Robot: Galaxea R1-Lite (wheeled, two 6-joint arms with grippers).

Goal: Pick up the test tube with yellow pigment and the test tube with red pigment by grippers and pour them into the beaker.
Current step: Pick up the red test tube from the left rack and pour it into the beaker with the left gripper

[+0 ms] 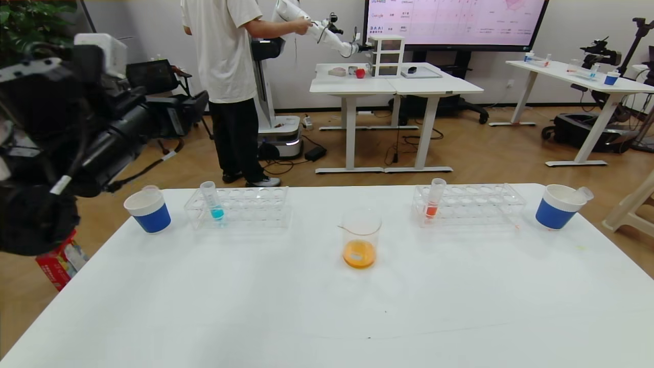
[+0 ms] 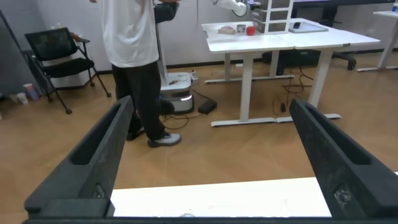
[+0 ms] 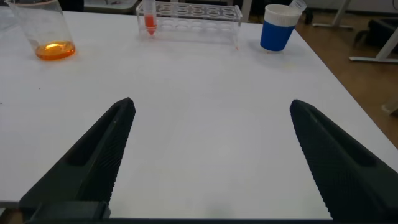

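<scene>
The beaker [image 1: 360, 237] stands mid-table with orange liquid in its bottom; it also shows in the right wrist view [image 3: 50, 37]. One test tube with red pigment [image 1: 434, 199] stands upright at the left end of the right rack [image 1: 475, 204], also seen in the right wrist view [image 3: 150, 18]. No tube with yellow liquid shows. My left arm [image 1: 102, 148] is raised at the table's far left; its gripper [image 2: 211, 104] is open and empty above the far table edge. My right gripper [image 3: 212, 104] is open and empty over the table's near right part.
A blue-liquid tube [image 1: 213, 200] stands in the left rack [image 1: 240, 207]. A blue-and-white cup [image 1: 148, 209] is at far left. Another cup [image 1: 557, 206] at far right holds an empty tube [image 1: 582, 193]. A person [image 1: 230, 87] stands beyond the table.
</scene>
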